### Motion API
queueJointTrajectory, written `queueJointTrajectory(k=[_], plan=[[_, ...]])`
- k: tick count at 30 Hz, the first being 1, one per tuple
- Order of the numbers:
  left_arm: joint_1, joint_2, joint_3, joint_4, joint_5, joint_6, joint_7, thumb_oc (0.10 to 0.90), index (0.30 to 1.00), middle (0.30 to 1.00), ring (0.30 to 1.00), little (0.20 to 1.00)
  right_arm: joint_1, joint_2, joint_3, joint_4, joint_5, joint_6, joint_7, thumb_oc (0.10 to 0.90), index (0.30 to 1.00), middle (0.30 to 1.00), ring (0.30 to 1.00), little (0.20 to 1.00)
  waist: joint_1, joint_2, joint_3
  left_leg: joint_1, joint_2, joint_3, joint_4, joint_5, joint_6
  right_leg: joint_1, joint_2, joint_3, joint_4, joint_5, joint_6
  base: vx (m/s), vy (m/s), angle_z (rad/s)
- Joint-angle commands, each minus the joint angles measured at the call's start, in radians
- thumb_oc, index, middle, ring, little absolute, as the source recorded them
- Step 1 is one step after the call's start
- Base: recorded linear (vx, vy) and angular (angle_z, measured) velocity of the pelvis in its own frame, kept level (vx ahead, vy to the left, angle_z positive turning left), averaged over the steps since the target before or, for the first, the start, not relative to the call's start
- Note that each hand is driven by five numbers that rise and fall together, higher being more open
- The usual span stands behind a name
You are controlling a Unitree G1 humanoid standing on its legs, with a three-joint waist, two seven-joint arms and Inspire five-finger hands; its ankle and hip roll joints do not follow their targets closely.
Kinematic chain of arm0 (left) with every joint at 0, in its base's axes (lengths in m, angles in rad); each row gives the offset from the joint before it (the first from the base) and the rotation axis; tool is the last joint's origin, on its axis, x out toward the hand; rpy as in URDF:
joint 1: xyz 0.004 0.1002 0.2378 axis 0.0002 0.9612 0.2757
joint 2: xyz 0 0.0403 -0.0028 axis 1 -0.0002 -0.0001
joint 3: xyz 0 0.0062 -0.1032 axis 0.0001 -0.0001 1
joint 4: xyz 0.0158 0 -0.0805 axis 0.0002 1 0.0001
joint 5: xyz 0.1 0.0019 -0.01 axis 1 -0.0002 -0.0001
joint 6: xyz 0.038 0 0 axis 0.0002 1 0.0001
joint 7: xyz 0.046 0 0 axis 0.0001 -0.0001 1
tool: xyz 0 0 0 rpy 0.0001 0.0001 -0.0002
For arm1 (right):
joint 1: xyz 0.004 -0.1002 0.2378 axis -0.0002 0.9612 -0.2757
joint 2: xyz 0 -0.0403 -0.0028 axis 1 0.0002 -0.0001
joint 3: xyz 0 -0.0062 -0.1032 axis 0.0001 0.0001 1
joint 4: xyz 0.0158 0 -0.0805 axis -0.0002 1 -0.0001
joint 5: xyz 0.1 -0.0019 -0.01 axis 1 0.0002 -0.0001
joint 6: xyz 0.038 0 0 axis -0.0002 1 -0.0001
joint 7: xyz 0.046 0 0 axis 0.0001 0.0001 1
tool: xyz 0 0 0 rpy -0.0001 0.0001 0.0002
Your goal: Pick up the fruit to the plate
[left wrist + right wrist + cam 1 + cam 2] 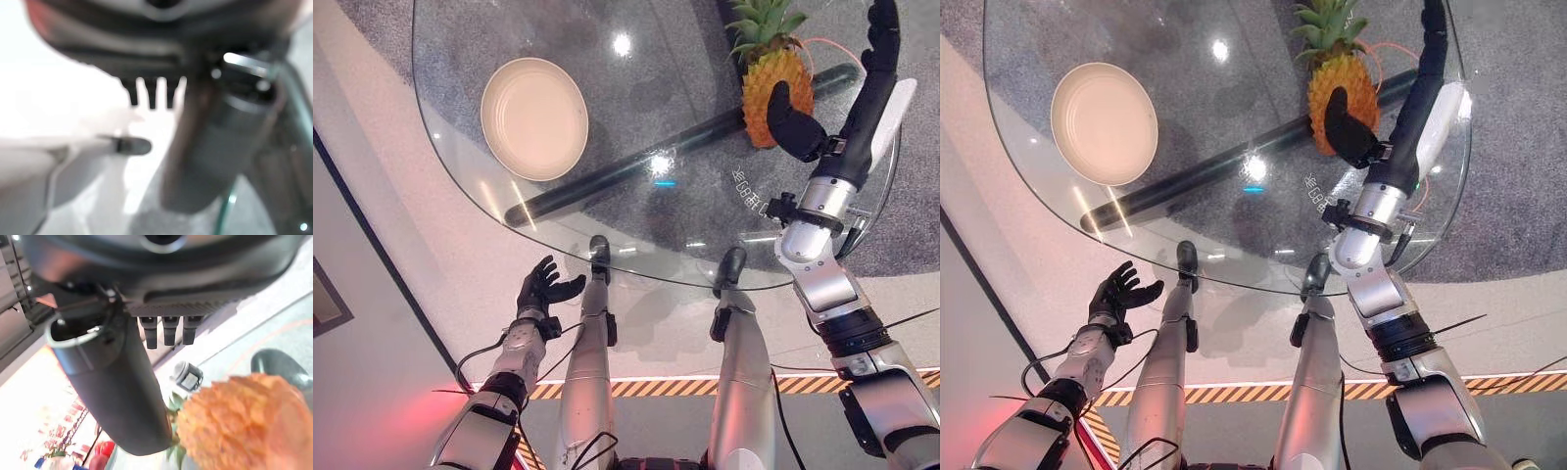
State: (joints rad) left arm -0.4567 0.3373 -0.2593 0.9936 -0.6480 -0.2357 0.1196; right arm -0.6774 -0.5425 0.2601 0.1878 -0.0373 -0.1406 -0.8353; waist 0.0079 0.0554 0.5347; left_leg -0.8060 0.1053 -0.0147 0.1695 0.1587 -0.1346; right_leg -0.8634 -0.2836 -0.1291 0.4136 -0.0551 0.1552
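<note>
Round glass counter (636, 59) seen from above. Pineapple (773, 83) lies near the counter's far right edge, crown pointing away from the robot. Cream plate (534, 117) sits empty toward the far left edge, well apart from the fruit.

Right hand (847, 108) is at the pineapple: thumb (791, 119) hovers over the fruit's near-right part, fingers (879, 59) run straight up along its right side. The right wrist view shows the orange skin just beside the thumb. Fingers not curled round the fruit; hand reads as open and not yet around it, no firm hold yet as far as I can judge.

Left hand (540, 287) hangs off the counter's near left edge, fingers relaxed, holding nothing.

Progress, judged: early. Reach is still under way; closing on the fruit, lifting, carrying across the counter and setting down on the plate all remain.
</note>
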Motion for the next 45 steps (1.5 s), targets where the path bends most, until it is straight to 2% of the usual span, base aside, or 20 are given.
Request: queueJointTrajectory(k=[1,7,23,30,35,45], plan=[[0.087,0.018,0.026,0.018,0.025,-0.040,0.023,0.800,0.900,0.900,0.900,0.900,-0.016,-0.030,-0.027,-0.122,-0.011,-0.046,0.019,0.800,0.900,0.900,0.900,0.900,0.004,-0.013,-0.015,-0.014,-0.047,0.022,0.077,-0.063,0.044,0.029,0.061,-0.013,-0.122,0.142,-0.017,0.00,0.000,0.00],[0.083,0.012,0.023,0.021,0.031,-0.039,0.027,0.800,0.900,0.900,0.900,0.900,-0.014,-0.020,-0.007,-0.143,0.000,-0.024,0.063,0.800,0.900,0.900,0.900,0.900,0.003,-0.013,-0.015,-0.011,-0.046,0.028,0.070,-0.058,0.043,0.027,0.064,-0.014,-0.121,0.143,-0.018,0.00,0.000,0.00],[0.085,0.014,0.015,0.016,0.028,-0.027,0.027,0.800,0.900,0.900,0.900,0.900,0.017,-0.006,0.004,-0.080,0.090,0.066,0.061,0.800,0.900,0.900,0.900,0.900,0.004,-0.013,-0.015,-0.010,-0.044,0.034,0.063,-0.051,0.041,0.023,0.065,-0.020,-0.116,0.145,-0.018,0.00,0.000,0.00],[0.085,0.015,0.011,0.008,0.030,-0.017,0.034,0.800,0.900,0.900,0.900,0.900,0.017,-0.006,0.002,-0.040,0.122,0.126,0.039,0.800,0.900,0.900,0.900,0.900,0.007,-0.011,-0.015,-0.014,-0.043,0.035,0.066,-0.051,0.042,0.018,0.063,-0.023,-0.111,0.145,-0.017,0.00,0.000,0.00],[0.081,0.019,0.008,0.006,0.028,-0.012,0.031,0.800,0.900,0.900,0.900,0.900,0.006,-0.010,0.011,-0.004,0.160,0.187,0.060,0.800,0.900,0.900,0.900,0.900,0.009,-0.009,-0.015,-0.016,-0.043,0.035,0.066,-0.049,0.041,0.014,0.064,-0.022,-0.109,0.147,-0.018,0.00,0.000,0.00],[0.082,0.020,0.000,-0.006,0.032,-0.005,0.035,0.800,0.900,0.900,0.900,0.900,-0.010,-0.007,0.023,0.021,0.189,0.215,0.083,0.800,0.900,0.900,0.900,0.900,0.014,-0.008,-0.015,-0.019,-0.044,0.033,0.064,-0.048,0.044,0.010,0.065,-0.024,-0.109,0.150,-0.018,0.00,0.000,0.00]])
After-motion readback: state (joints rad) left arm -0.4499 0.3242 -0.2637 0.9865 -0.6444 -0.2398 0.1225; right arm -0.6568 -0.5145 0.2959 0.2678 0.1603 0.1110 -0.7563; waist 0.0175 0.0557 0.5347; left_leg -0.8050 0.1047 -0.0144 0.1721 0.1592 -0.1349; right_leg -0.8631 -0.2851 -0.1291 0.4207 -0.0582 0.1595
